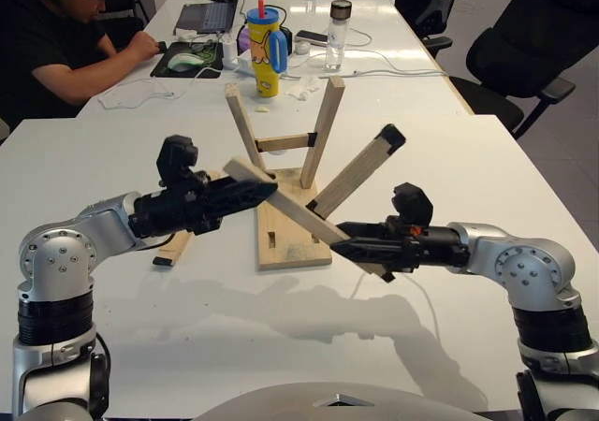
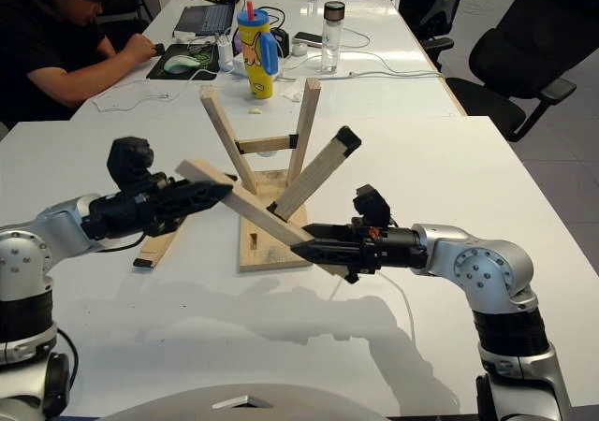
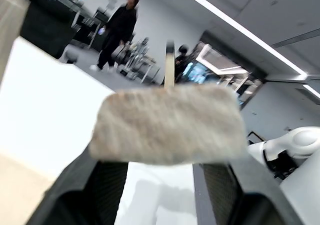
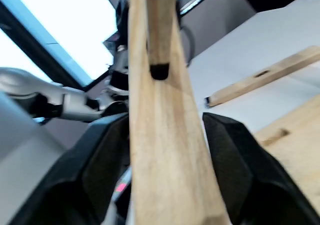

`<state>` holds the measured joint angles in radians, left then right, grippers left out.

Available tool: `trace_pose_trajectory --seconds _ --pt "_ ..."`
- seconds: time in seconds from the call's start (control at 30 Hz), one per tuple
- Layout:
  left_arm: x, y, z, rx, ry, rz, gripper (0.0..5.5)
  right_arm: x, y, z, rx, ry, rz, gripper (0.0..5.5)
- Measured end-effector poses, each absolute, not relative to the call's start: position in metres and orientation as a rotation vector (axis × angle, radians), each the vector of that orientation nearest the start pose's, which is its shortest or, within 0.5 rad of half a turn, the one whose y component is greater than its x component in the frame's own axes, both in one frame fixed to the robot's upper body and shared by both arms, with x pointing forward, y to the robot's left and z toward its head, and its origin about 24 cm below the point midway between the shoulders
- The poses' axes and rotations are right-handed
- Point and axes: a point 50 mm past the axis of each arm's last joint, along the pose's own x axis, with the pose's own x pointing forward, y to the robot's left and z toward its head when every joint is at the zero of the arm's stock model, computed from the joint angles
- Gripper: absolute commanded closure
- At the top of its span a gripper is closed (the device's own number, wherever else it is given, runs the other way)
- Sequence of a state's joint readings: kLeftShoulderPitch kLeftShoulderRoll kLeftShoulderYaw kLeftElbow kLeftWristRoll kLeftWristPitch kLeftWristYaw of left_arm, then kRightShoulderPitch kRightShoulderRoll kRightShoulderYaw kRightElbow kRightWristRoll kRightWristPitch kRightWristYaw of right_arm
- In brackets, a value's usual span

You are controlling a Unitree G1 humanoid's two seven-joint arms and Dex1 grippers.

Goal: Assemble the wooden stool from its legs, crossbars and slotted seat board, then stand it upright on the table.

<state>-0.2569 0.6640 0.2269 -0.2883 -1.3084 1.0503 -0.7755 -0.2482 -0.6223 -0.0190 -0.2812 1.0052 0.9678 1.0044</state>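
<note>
Both grippers are clamped on the leg (image 1: 295, 210) at frame centre: left gripper (image 1: 260, 192) at its upper end, right gripper (image 1: 344, 243) at its lower. It slants over the seat (image 1: 290, 248). I'd tip it upright, align with a free slot, and press slowly.

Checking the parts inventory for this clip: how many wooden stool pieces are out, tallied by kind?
Seat board: 1
Short crossbar: 1
Upright legs: 2
Black-tipped crossbar, joined to the held bar: 1
Held bar: 1
Loose bar, lying flat: 1
Total: 7
</note>
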Motion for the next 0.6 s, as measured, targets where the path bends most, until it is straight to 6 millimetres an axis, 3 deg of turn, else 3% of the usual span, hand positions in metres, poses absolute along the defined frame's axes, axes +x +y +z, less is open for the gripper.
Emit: trace_pose_trajectory --seconds 0.17,0.4,0.5,0.6 --pt "0.232 0.218 0.178 -0.485 0.269 -1.17 3.43 0.232 -0.157 0.118 0.243 0.39 1.345 1.93" --pt "0.238 0.257 0.192 -0.364 0.282 -1.073 3.43 0.229 -0.149 0.083 -0.396 0.296 1.316 1.93" --pt "0.244 0.261 0.207 -0.275 0.234 -1.089 3.43 0.233 -0.144 0.065 -0.615 0.212 1.26 1.93" --pt "0.248 0.258 0.216 -0.215 0.203 -1.128 3.43 0.236 -0.141 0.053 -0.707 0.159 1.213 1.93"
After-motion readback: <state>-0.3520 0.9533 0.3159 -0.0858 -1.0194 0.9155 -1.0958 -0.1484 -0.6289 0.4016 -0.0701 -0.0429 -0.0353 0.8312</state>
